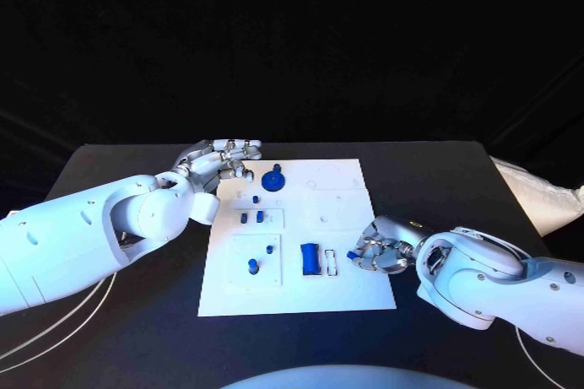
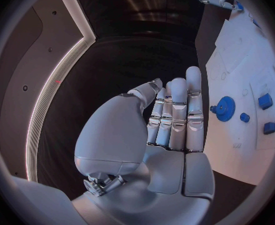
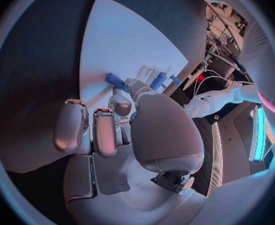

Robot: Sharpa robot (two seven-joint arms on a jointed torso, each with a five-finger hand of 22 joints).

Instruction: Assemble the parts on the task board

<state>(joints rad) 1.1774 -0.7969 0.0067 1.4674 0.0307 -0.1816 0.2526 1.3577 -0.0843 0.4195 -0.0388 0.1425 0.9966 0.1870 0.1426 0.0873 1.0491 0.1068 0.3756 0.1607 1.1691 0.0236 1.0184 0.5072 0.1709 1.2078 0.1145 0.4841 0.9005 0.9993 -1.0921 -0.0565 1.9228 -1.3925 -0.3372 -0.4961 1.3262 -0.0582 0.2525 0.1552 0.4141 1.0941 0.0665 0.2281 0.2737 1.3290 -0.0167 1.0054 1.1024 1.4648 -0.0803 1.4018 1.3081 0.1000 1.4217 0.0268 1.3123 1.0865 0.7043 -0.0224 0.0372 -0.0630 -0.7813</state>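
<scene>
Right hand point(image 1: 385, 256) pinching a small blue part point(image 1: 353, 255); left hand point(image 1: 222, 159) empty, fingers straight.

Left hand point(image 1: 219, 159) is crowding far-left corner of white task board point(image 1: 347, 292) by round blue gear point(image 1: 275, 181); right hand point(image 1: 380, 252) is blocking right edge nr upright blue block point(image 1: 311, 258); near strip is lying open.

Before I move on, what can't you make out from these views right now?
- Right hand, head view: blue shows at the fingertips, but the fingers hide whether it grips a part; the right wrist view shows a blue part at the thumb and fingertips.
- Small parts on the board, head view: too small to tell whether seated or loose.
- Blue gear, left wrist view: seating unclear.
</scene>
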